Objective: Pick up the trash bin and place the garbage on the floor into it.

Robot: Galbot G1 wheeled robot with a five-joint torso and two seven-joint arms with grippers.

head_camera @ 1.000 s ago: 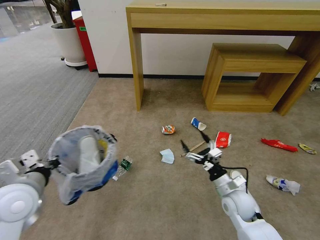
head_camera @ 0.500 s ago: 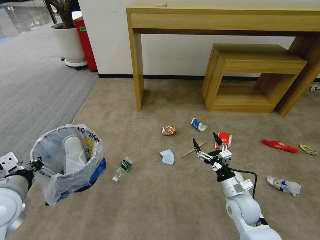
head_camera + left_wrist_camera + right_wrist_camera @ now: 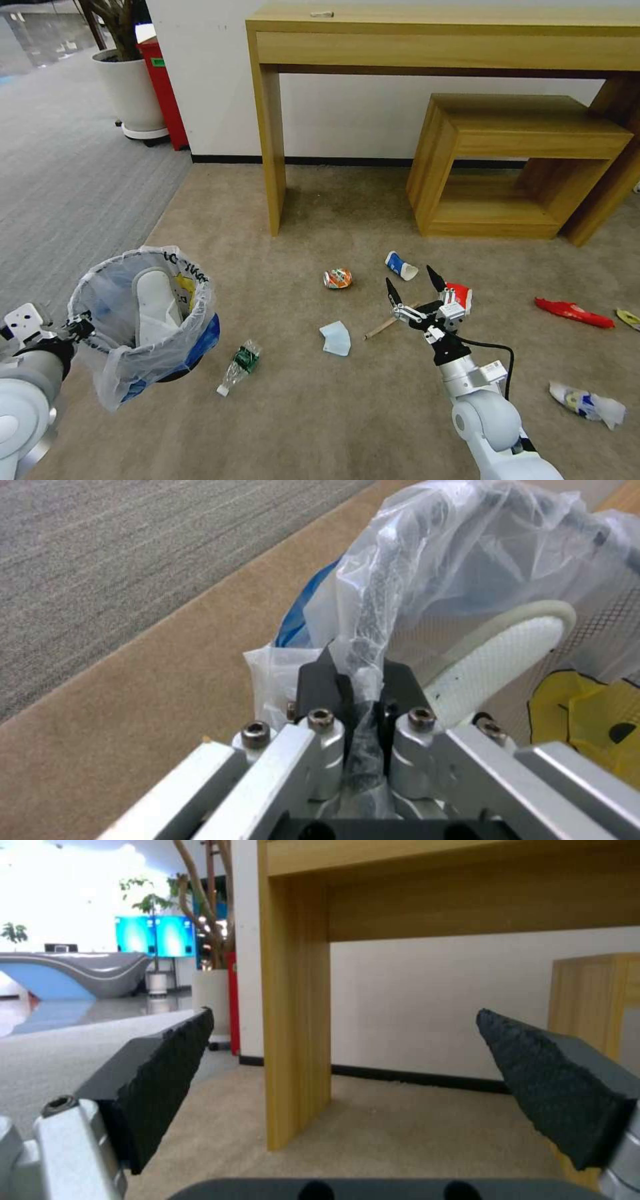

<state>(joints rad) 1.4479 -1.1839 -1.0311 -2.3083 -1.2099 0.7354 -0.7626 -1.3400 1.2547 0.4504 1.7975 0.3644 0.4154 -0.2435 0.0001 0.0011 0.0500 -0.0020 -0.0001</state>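
1. Our left gripper (image 3: 363,690) pinches the trash bin (image 3: 143,320) rim, holding it off the carpet (image 3: 320,413); a white slipper (image 3: 157,303) lies inside.
2. Our right gripper (image 3: 413,285) hovers wide open, empty, above the wooden stick (image 3: 383,327).

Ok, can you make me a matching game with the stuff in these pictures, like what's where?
Things:
1. white slipper
2. blue mask
3. left pincer
4. right pincer

Places or states:
A. open, above the wooden stick
B. flat on the carpet, between the crushed bottle and the stick
C. inside the trash bin
D. shut on the bin's rim and bag

Pairs: 1-C, 2-B, 3-D, 4-A
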